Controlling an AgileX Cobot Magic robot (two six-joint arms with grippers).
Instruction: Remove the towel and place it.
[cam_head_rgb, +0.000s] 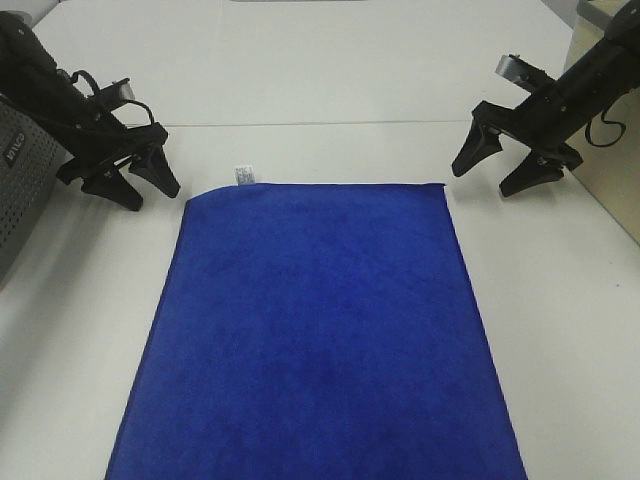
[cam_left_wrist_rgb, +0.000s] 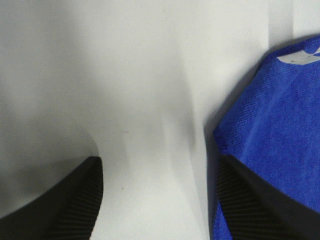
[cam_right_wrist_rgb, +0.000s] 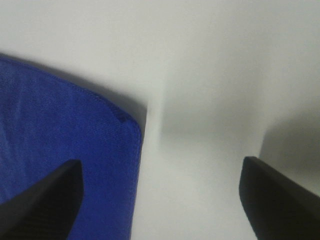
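The royal-blue towel lies spread flat on the white table, with a small white label at its far left corner. My left gripper is open and empty just left of that corner. The towel's corner and label show in the left wrist view beside one finger. My right gripper is open and empty just right of the far right corner. That corner of the towel shows in the right wrist view next to one finger.
A grey perforated basket stands at the left edge behind the left arm. A beige box stands at the right edge behind the right arm. The white table extends far beyond the towel.
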